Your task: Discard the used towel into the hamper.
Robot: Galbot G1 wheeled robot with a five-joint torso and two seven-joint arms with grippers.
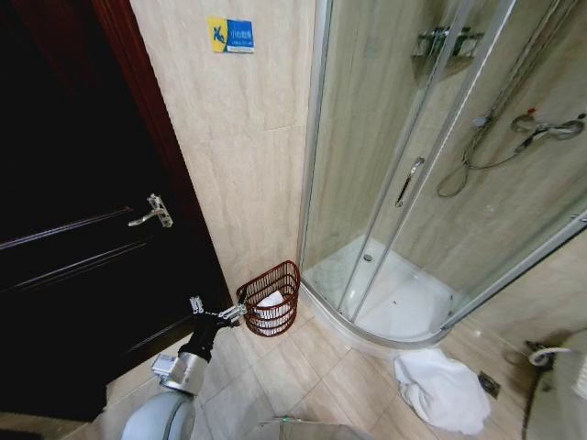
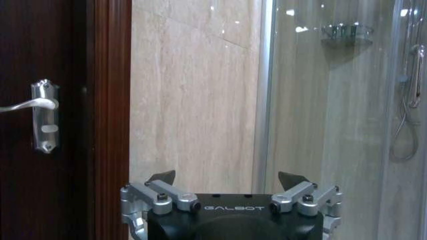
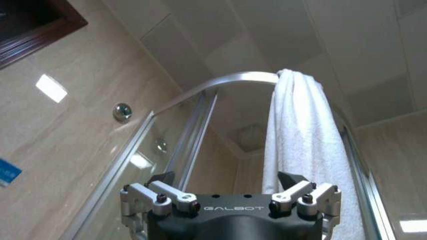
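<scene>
The hamper (image 1: 271, 291), a small reddish-brown lattice basket, stands on the floor against the beige wall, between the dark door and the shower cabin. White cloth (image 1: 270, 303) lies inside it. My left gripper (image 1: 218, 313) hovers just left of the hamper's rim. In the left wrist view this gripper (image 2: 227, 177) is open and empty, facing the wall. My right gripper (image 3: 227, 177) is also open and empty, pointing up toward a white towel (image 3: 300, 135) that hangs over the shower rail. Another white towel (image 1: 443, 390) lies crumpled on the floor tiles at the right.
The dark wooden door (image 1: 64, 229) with a metal handle (image 1: 153, 213) fills the left. The curved glass shower cabin (image 1: 431, 183) with its raised white tray (image 1: 404, 302) takes up the right. Open floor tiles (image 1: 303, 376) lie between the hamper and the crumpled towel.
</scene>
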